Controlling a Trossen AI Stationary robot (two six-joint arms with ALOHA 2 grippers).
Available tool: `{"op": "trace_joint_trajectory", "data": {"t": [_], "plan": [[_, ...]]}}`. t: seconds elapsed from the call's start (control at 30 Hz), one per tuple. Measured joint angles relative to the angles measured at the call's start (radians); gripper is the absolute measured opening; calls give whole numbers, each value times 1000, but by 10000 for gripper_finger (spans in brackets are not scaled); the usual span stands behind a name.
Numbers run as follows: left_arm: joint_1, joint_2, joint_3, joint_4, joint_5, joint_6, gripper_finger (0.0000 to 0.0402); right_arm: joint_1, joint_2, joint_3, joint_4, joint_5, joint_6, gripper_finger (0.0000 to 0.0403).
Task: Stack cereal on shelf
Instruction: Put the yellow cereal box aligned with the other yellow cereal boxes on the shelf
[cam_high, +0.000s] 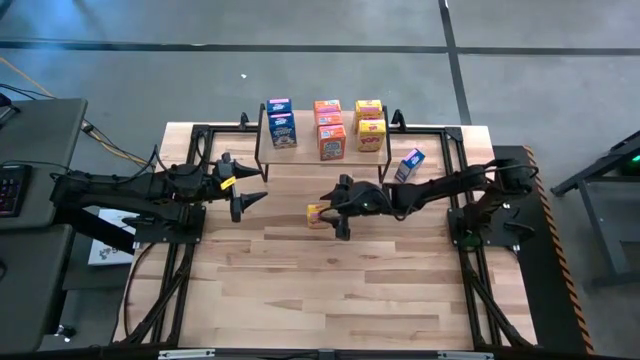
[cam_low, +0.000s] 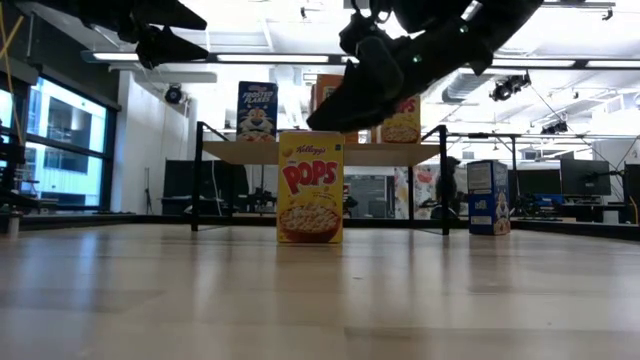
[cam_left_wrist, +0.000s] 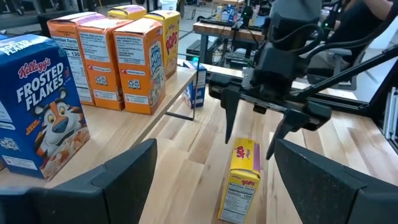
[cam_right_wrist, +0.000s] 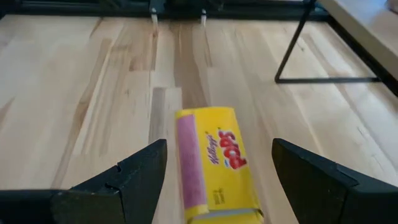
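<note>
I have the right pincer (cam_high: 338, 206) hanging wide open directly above the yellow cereal box (cam_high: 317, 214), which stands upright on the table (cam_high: 330, 290) near the middle, in front of the shelf (cam_high: 325, 155) and apart from it. Nothing is gripped. The left pincer (cam_high: 250, 190) waits, also wide open, to the left at shelf height. The box should be light, thin-walled cardboard, smooth and easily dented or tipped; I would grip across its broad front and back faces near the top with moderate force. A blue box (cam_high: 409, 165) stands on the table far right of it.
</note>
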Motion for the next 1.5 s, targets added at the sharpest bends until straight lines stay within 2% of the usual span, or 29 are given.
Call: {"op": "trace_joint_trajectory", "data": {"t": [0.73,1.23,1.5], "plan": [[0,0,0,-1,0,-17,317,-16,0,3,-108,-42,23,277],[0,0,0,-1,0,-17,317,-16,0,3,-111,-42,23,180],[0,0,0,-1,0,-17,317,-16,0,3,-110,-42,22,151]]}}
